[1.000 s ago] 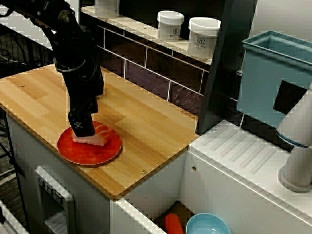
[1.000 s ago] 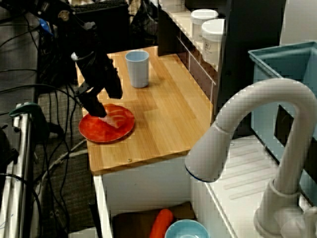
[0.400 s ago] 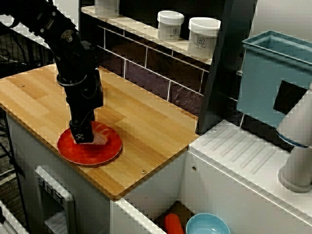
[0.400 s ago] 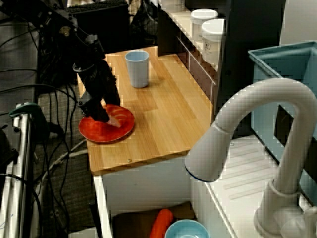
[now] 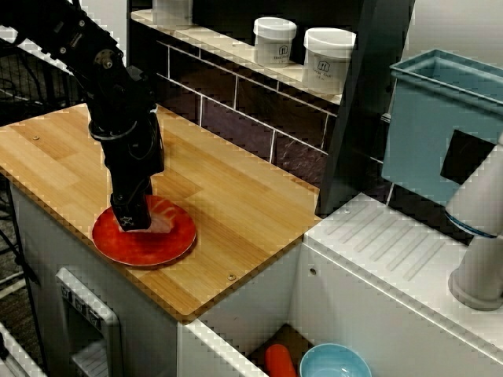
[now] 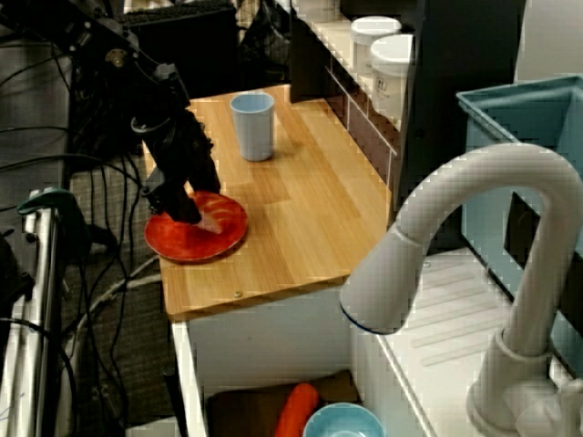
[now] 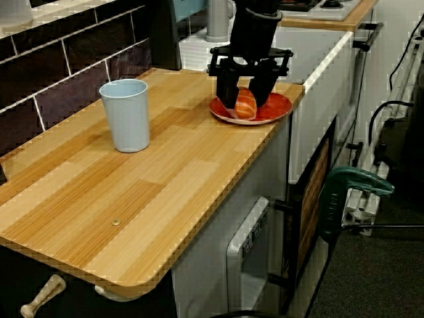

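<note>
A piece of salmon sushi (image 7: 245,105) lies on a red plate (image 7: 277,106) near the front edge of the wooden counter (image 7: 165,172). In the view along the counter, my black gripper (image 7: 246,98) is down over the plate, with one finger on each side of the sushi and the jaws spread. From the sink-side view the gripper (image 5: 134,220) hides most of the sushi (image 5: 163,222) on the plate (image 5: 149,243). In the view over the faucet the gripper (image 6: 187,212) reaches down to the plate (image 6: 196,238).
A light blue cup (image 7: 126,114) stands upright further along the counter, apart from the plate. White jars (image 5: 275,39) sit on the back shelf. A teal bin (image 5: 440,118) and a grey faucet (image 6: 437,237) are at the sink, which holds a blue bowl (image 5: 334,363) and an orange item (image 5: 279,361).
The gripper has come down lower onto the plate and shifted a little left, covering more of the sushi. Over the last half second it has barely moved.
</note>
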Controlling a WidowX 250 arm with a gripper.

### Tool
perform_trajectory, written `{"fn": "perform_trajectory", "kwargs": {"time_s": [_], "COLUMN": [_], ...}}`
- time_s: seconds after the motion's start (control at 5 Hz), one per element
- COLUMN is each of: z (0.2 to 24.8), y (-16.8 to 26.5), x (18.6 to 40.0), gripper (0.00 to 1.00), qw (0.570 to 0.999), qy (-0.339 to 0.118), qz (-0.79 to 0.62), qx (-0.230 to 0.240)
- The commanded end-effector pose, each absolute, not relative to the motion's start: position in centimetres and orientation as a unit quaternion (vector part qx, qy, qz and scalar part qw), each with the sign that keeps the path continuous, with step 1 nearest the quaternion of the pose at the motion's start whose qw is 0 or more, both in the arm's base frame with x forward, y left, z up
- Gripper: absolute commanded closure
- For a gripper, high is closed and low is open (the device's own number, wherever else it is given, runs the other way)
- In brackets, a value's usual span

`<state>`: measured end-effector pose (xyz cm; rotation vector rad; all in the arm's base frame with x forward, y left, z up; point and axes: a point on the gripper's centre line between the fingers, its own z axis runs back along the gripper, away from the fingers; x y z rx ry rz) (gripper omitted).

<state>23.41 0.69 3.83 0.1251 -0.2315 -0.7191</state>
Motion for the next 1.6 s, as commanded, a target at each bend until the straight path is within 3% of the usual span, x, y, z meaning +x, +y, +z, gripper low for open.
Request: {"fn": "perform_trajectory", "kwargs": {"time_s": [0.0,0.4,0.6,1.2,1.4], "z": [7.5,9.5,9.6,6.7,6.3], "y": [1.9,5.9,8.8,14.0,14.2], "x": [23.7,23.0,22.9,24.6,24.7], "gripper": [1.00,1.00,1.00,1.00,0.00], "qw": [0.938,0.975,0.988,0.996,0.997], "qy": [-0.125,-0.129,-0.117,-0.057,-0.047], "qz": [-0.321,-0.172,-0.090,0.022,0.019], "qx": [0.037,0.062,0.051,0.061,0.061]}}
